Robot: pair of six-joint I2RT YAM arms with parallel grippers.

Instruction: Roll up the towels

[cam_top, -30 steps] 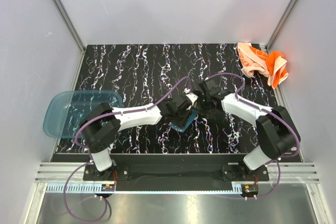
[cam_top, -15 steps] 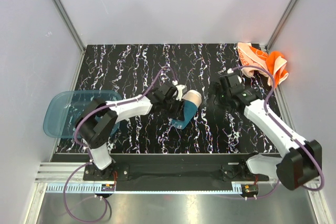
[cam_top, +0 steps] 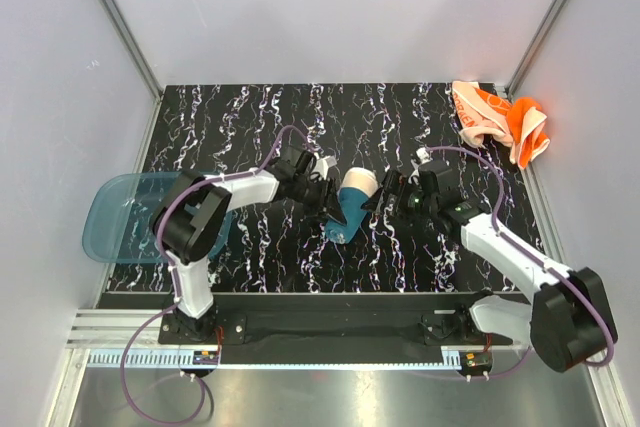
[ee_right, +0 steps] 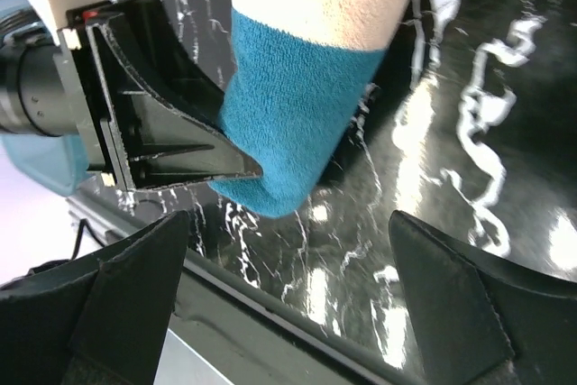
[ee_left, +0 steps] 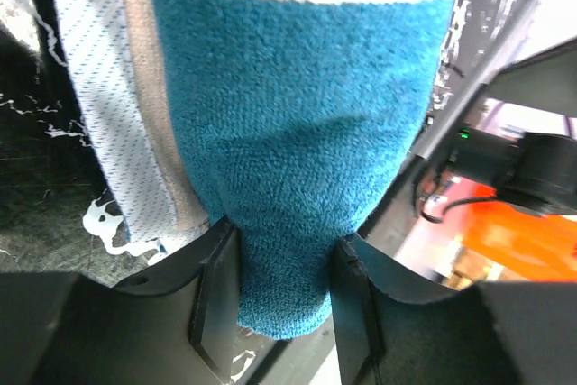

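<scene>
Pinching the limp, soft teal towel [ee_left: 297,132] in my left gripper [ee_left: 284,281]; right gripper [ee_right: 297,268] gapes, should clasp its middle.

Centre of the top view: teal-blue towel [cam_top: 352,209] with a cream end. Upper right: orange towel [cam_top: 505,122], peach reverse, white print. Table [cam_top: 250,127] black with white marbled streaks. Left edge: translucent blue tray [cam_top: 115,217]

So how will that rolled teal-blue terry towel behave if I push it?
Probably soft: the rolled teal-blue terry towel pinches narrow in the left hand. It's tapered, so it'd likely roll in a curve. It may loosen if released.
</scene>
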